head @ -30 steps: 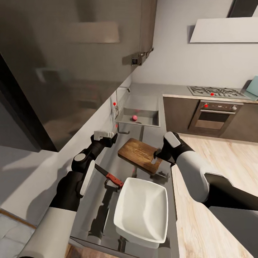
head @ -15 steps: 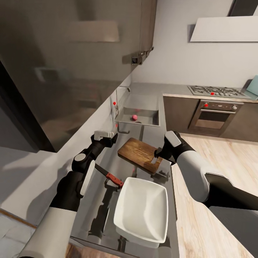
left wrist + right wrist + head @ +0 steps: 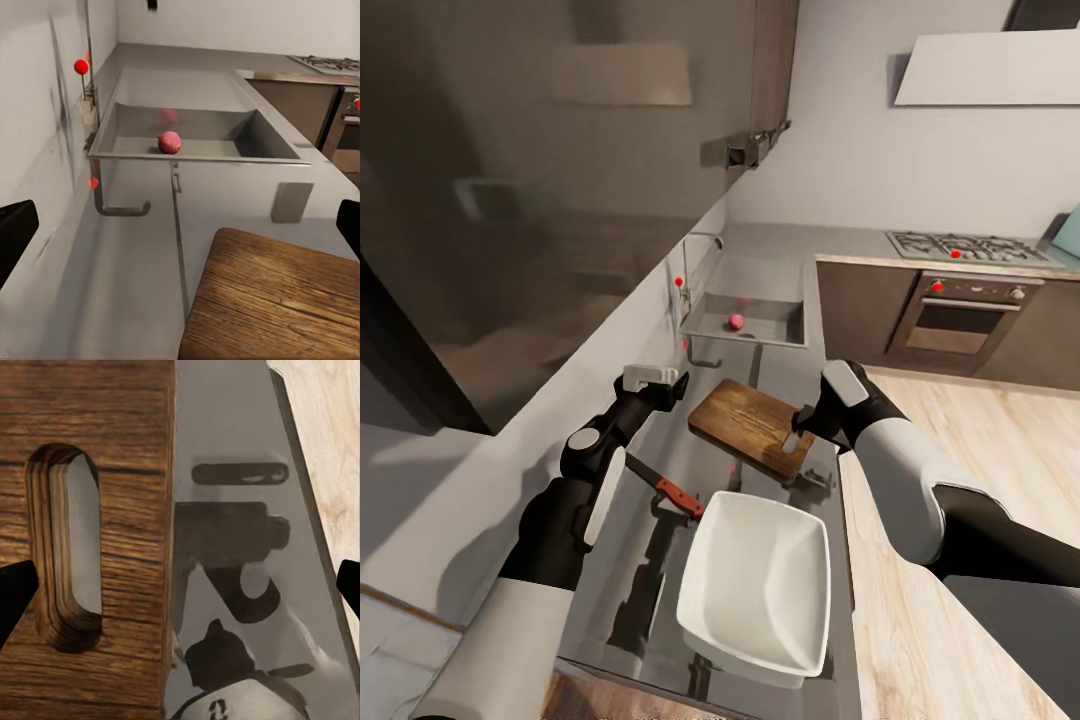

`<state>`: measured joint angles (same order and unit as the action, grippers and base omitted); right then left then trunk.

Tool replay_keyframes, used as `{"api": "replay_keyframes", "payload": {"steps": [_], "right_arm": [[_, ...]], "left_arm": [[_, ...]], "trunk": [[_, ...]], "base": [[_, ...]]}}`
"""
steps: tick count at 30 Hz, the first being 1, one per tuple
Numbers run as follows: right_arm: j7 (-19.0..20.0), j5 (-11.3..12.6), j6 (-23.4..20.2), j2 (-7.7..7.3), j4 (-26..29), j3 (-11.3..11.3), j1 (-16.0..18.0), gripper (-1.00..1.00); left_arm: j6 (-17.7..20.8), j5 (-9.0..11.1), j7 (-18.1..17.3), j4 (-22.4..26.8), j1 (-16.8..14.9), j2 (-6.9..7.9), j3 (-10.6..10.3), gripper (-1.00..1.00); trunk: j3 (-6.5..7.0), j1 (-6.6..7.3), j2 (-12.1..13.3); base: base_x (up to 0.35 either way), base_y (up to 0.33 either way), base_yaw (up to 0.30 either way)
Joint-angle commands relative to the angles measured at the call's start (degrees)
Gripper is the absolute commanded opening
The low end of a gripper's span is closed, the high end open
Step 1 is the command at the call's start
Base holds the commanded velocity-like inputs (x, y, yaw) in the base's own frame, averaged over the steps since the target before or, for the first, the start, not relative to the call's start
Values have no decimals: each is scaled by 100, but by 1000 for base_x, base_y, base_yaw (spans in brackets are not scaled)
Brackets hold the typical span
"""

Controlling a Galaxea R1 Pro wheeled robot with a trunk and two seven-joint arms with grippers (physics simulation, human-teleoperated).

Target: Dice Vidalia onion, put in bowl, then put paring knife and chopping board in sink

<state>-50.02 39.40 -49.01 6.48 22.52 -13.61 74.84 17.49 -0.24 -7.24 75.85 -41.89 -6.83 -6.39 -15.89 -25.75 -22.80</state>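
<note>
Head view shows the pink round onion [image 3: 736,321] lying on the floor of the steel sink [image 3: 792,322] at the far end of the tabletop [image 3: 775,373], near the drain. Since a second ago the whole picture has shifted slightly, so the camera moved; the things on the tabletop lie as before. Nearer than the sink lies the dark wooden chopping board [image 3: 745,425], grained, with rounded corners and an oval slot at its right end. The paring knife [image 3: 663,488], dark blade and reddish handle, lies left of the white squarish bowl [image 3: 757,586], which sits nearest. The left end effector [image 3: 652,378] hovers left of the board, its fingers wide apart and holding nothing. The right end effector [image 3: 792,441] hangs over the board's slotted end, fingers likewise spread and empty. No writing can be read.
</note>
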Motion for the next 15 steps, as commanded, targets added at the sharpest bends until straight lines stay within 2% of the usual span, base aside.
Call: {"api": "replay_keyframes", "payload": {"steps": [1, 15], "right_arm": [[-60, 53, -10, 2, 102, -10, 4, 100], [-61, 50, -12, 2, 199, -10, 4, 100]], "left_arm": [[35, -3, -23, 8, -4, -2, 6, 100], [36, -3, -23, 8, -4, -2, 6, 100]], "trunk": [[-21, -3, -12], [-151, -3, -12]], "base": [[0, 0, 0], [0, 0, 0]]}}
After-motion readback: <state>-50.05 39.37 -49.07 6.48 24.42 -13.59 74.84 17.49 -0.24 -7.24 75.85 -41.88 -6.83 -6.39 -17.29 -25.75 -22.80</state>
